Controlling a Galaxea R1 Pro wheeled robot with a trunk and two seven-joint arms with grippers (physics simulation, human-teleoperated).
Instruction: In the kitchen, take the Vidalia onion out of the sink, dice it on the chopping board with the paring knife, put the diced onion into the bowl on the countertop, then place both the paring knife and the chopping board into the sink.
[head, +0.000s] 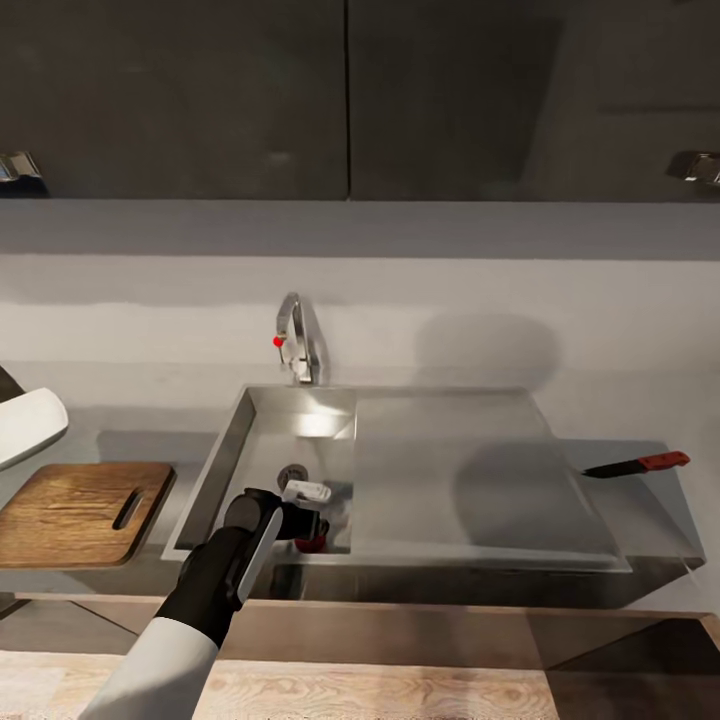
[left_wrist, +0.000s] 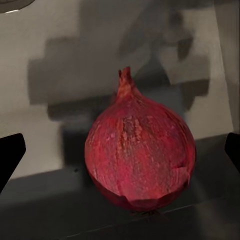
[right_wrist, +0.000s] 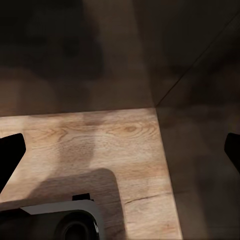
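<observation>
Here the left fingers (left_wrist: 11, 155) stand spread wide, their dark tips at either edge of the left wrist view with the Vidalia onion (left_wrist: 139, 157) squarely between them and touching neither. The onion sits on the floor of the sink (head: 235, 440), near the front wall of the basin, its pointed top tilted away from the camera, so its long axis runs roughly along the reach. The left gripper (head: 305, 510) is down in the basin and far the nearer arm. The right fingers (right_wrist: 12, 152) are also parted, holding nothing, over wooden floor. The chopping board (head: 75, 512) lies on the counter left of the sink; the paring knife (head: 640, 465) lies at the drainboard's right edge. No writing or labels are legible.
</observation>
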